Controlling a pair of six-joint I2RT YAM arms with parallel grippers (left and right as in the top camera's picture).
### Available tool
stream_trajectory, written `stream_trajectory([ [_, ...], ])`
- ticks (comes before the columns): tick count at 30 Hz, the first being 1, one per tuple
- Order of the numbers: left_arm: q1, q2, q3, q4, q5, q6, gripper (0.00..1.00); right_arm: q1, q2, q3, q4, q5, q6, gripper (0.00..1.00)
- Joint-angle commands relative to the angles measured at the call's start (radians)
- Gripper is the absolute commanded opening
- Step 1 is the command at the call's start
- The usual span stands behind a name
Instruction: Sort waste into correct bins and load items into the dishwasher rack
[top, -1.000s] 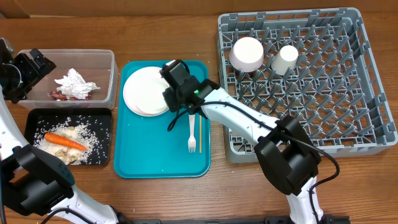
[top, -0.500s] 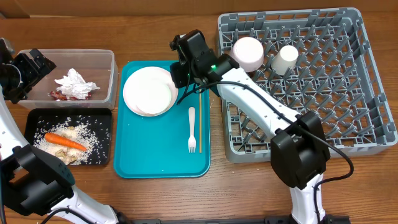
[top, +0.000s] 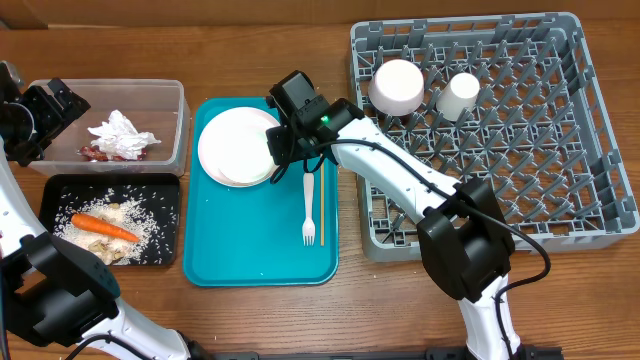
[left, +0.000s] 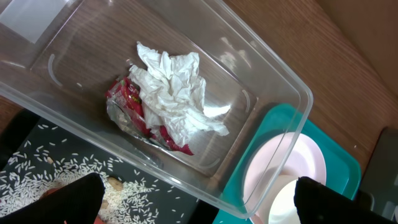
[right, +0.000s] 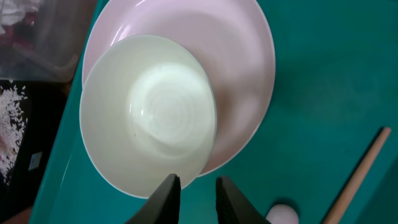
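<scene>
Two dishes racked, four pieces left

Bowl (top: 397, 85) and cup (top: 460, 93) stood in the dishwasher rack (top: 560, 170). Napkin (top: 122, 135) lay in the clear tub (top: 183, 120), carrot (top: 103, 227) in the black tray (top: 60, 186). Plate, bowl, fork (top: 309, 205) and chopstick (top: 321, 205) lay on the teal tray (top: 250, 240). Right gripper (right: 193, 193) hovered over the bowl's rim, jaws narrowly apart and empty; left gripper (top: 45, 118) gaped wide, empty.

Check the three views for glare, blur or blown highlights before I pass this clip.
Overhead: evenly lit and sharp, though the stacked plate and bowl wash out to near-flat white. Left wrist: pale glare patches sit on the clear tub, while the napkin inside is crisp. Right wrist: soft focus throughout, with a bright hotspot in the middle of the white bowl.
</scene>
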Motion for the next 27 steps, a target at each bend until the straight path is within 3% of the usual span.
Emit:
stream_trajectory([
  [1,-0.007,0.007,-0.002,0.000,-0.003,-0.009,1.00,0.015,0.001,0.013,-0.006,-0.001,0.139,0.23],
  [4,-0.007,0.007,-0.002,0.000,-0.003,-0.009,1.00,0.033,0.001,0.007,-0.002,0.028,0.183,0.28],
  [15,-0.007,0.007,-0.002,0.000,-0.003,-0.009,1.00,0.093,0.001,-0.025,0.013,0.223,0.298,0.28],
  [27,-0.007,0.007,-0.002,0.000,-0.003,-0.009,1.00,0.094,0.026,-0.029,0.026,0.245,0.324,0.28],
])
